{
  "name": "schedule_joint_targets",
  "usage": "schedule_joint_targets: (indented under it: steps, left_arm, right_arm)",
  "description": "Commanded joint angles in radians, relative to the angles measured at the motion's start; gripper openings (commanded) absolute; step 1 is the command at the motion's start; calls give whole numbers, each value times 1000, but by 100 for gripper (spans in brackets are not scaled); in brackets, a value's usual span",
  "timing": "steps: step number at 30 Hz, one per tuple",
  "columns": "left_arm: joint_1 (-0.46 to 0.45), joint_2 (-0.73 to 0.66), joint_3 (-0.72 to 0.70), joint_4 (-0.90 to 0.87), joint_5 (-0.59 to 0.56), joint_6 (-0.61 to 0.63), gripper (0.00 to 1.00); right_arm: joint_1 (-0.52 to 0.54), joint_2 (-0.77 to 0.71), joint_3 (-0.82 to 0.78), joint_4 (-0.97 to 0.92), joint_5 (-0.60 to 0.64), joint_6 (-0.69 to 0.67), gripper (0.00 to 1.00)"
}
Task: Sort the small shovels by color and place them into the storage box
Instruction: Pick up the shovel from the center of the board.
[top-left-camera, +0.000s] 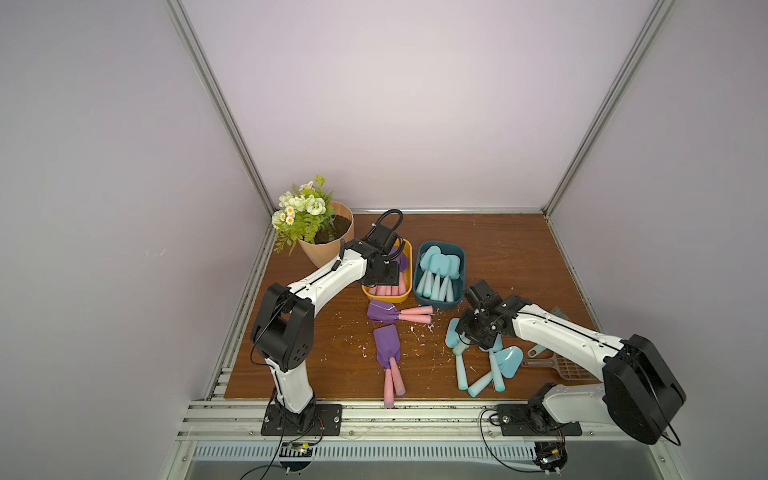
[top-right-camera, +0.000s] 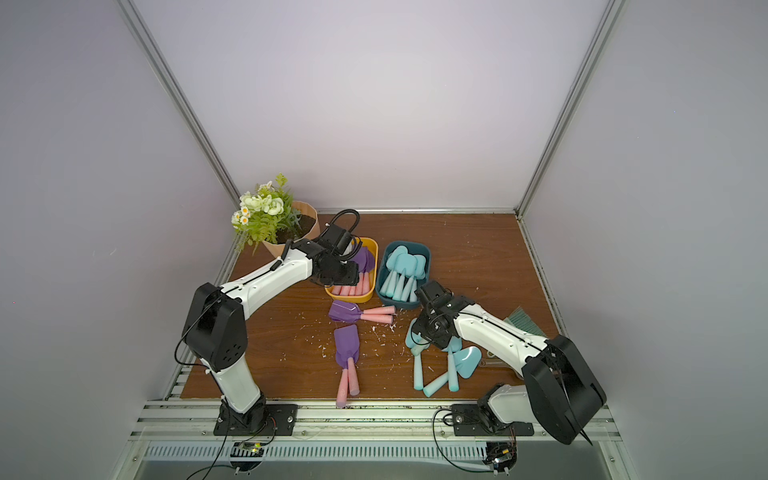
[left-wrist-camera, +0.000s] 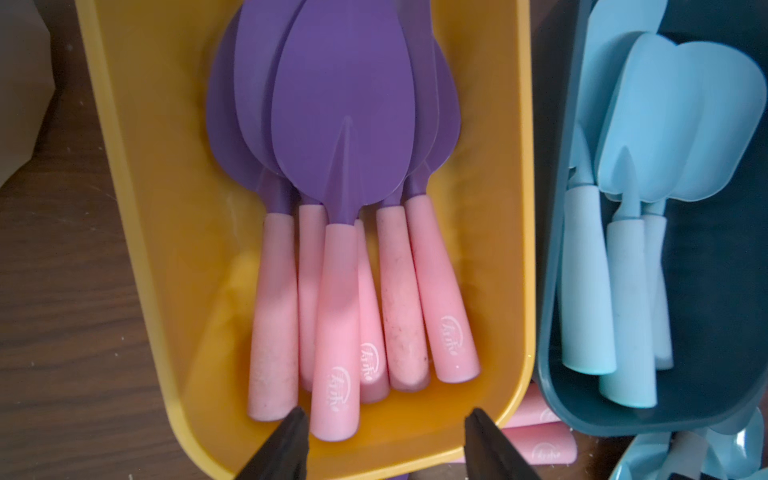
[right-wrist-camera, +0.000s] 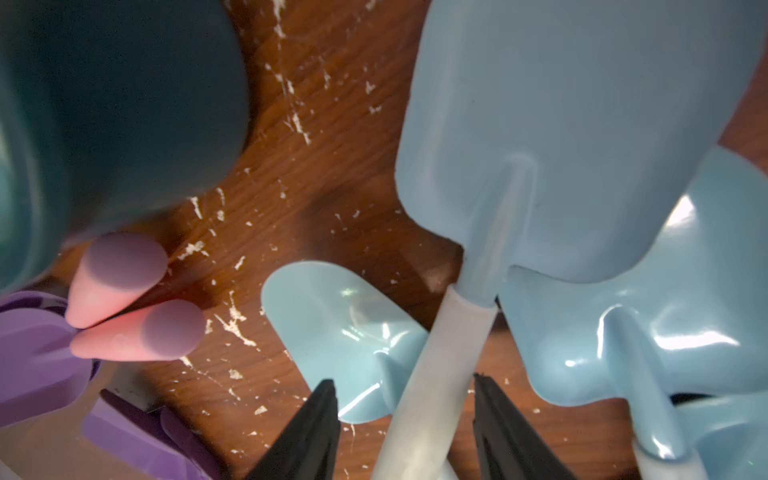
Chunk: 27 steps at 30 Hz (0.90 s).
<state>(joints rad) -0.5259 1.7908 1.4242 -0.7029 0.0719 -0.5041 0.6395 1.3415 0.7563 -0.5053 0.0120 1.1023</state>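
Two hands busy: left hand (left-wrist-camera: 386, 411) hangs released over the yellow box (left-wrist-camera: 137, 216) of purple shovels (left-wrist-camera: 345, 104); right hand (right-wrist-camera: 404, 380) straddles the handle of a turquoise shovel (right-wrist-camera: 540, 124), grip unclear.

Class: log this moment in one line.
left jaws: open over yellow plastic box of purple-bladed pink-handled shovels | right jaws: astride light blue plastic shovel's handle | grip: unclear

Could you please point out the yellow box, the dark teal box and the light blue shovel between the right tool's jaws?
yellow box (top-left-camera: 386, 298): in a top view, near wall.
dark teal box (top-left-camera: 436, 304): in a top view, near wall.
light blue shovel (right-wrist-camera: 561, 124): right wrist view, middle of its blade.
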Motion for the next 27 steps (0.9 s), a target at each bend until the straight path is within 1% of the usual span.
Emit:
schedule_joint_targets:
  steps: [1, 4, 6, 16, 18, 20, 24, 27]
  left_arm:
    - [6, -19, -8, -3, 10, 13, 62]
    - [5, -14, -8, 3, 16, 15, 62]
    - [5, -11, -8, 9, 19, 13, 62]
    - [5, -2, -5, 11, 21, 16, 62]
    - [5, -5, -5, 11, 19, 14, 62]
    - [5, -8, -4, 11, 18, 13, 62]
    - [5, -13, 1, 11, 10, 13, 62]
    - [6, -14, 2, 11, 9, 12, 62]
  right_arm:
    - [5, 4, -13, -8, -12, 28, 55]
    - [7, 11, -24, -16, -12, 26, 52]
    - [9, 11, -36, -12, -13, 27, 49]
    - [8, 20, -33, -17, 16, 19, 20]
    - [9, 17, 5, -59, 66, 8, 15]
    - [8, 8, 76, -136, 150, -7, 11]
    - [8, 1, 242, -278, 312, -29, 10]
    - [8, 25, 360, -319, 393, -72, 10]
